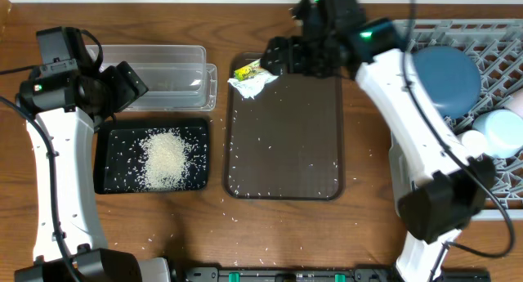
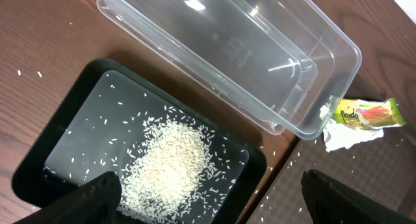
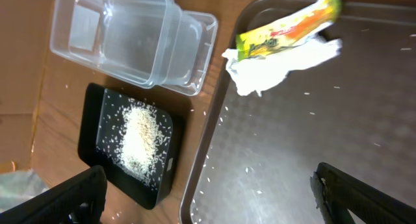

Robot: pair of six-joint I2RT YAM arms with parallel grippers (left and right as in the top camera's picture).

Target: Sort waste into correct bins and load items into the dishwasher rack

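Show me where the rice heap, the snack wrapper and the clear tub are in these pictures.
rice heap (image 1: 166,158), overhead view, middle of the heap
snack wrapper (image 3: 287,28), right wrist view, middle of its printed face
clear tub (image 2: 240,52), left wrist view, its bare floor

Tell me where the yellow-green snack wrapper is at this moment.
In the overhead view the snack wrapper rests against the white paper scrap in the top-left corner of the brown serving tray, just right of the clear tub.

Brown wood table (image 1: 245,233). Carries, left to right: black tray (image 1: 110,163) with clear tub (image 1: 163,65) just behind it, dark brown serving tray (image 1: 286,143) mid-table, grey rack (image 1: 498,45) far right. Stray rice grains (image 2: 19,72) on bare wood.
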